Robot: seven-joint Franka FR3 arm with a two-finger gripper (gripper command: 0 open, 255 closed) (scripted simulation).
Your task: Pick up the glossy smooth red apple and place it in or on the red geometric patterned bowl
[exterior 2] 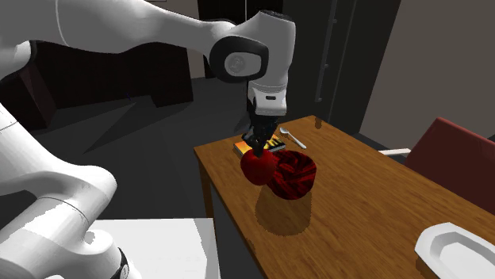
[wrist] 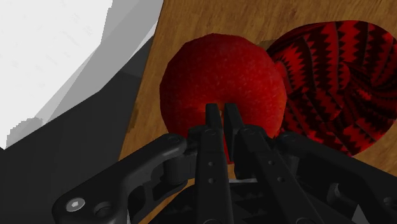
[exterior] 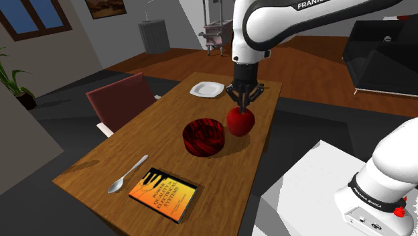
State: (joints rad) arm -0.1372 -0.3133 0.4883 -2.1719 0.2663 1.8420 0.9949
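**Shoulder view, read from left to right.**

- **Far left:** a spoon (exterior: 127, 174) and a book (exterior: 163, 194) lie on the wooden table (exterior: 100, 167), well apart from the work.
- **Middle:** the red bowl (exterior: 203, 137), patterned in black zigzags, stands upright with its mouth open to the ceiling.
- **Just beside it, to the right:** the red apple (exterior: 240, 122) hangs from the gripper above the table, near the edge that faces the stand (exterior: 308, 194). I cannot tell whether apple and bowl touch.
- **Directly over the apple:** the gripper (exterior: 240, 103) points straight down with its tips at the fruit's crown.

**Hand:** in the wrist view the two fingers are drawn almost together, with only a thin slit between them. That is far too narrow to span the apple. They nip the apple at the crown.

**Governing relation:** the apple lies straight below the hand, with no sideways offset. Being round, it offers no long axis to line up with. The bowl lies to the apple's left in this view, so the carry looks likely to be a small shift leftward.
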